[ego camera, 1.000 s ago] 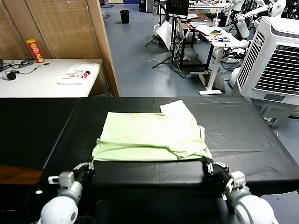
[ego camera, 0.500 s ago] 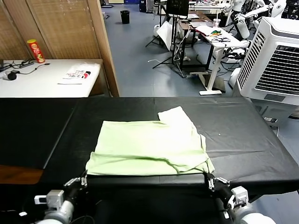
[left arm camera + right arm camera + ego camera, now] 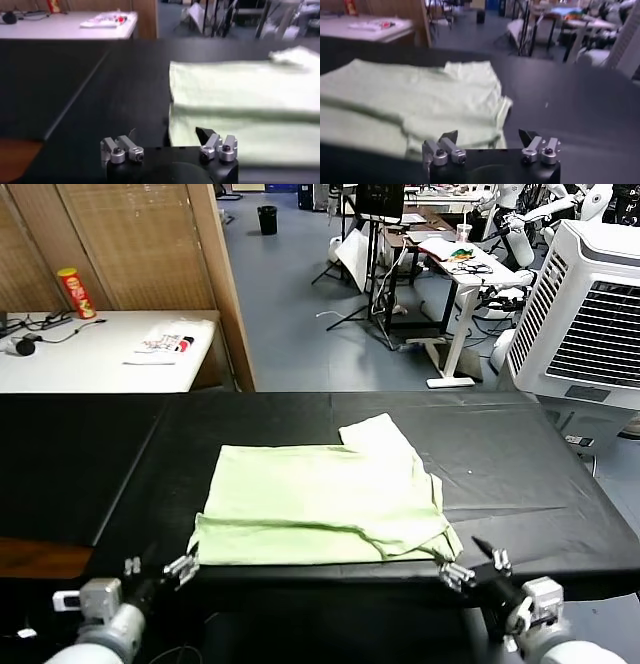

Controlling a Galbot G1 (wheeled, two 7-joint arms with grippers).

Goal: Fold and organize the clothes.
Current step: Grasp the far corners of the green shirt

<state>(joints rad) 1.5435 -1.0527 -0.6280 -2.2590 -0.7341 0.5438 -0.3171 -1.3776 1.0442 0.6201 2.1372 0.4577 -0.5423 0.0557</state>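
- Head view: we see the shirt (image 3: 325,502) lying folded on the black table (image 3: 520,454), near its front edge.
- Left wrist view: our left gripper (image 3: 169,150) has its jaws apart, holding nothing, at the shirt's near corner.
- Right wrist view: our right gripper (image 3: 490,148) is spread too, empty, just off the hem.

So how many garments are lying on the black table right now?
1. A pale green shirt lies partly folded on the black table, at its near edge between the open left gripper and open right gripper. Nothing suggests another beneath it, though the folds could hide one.
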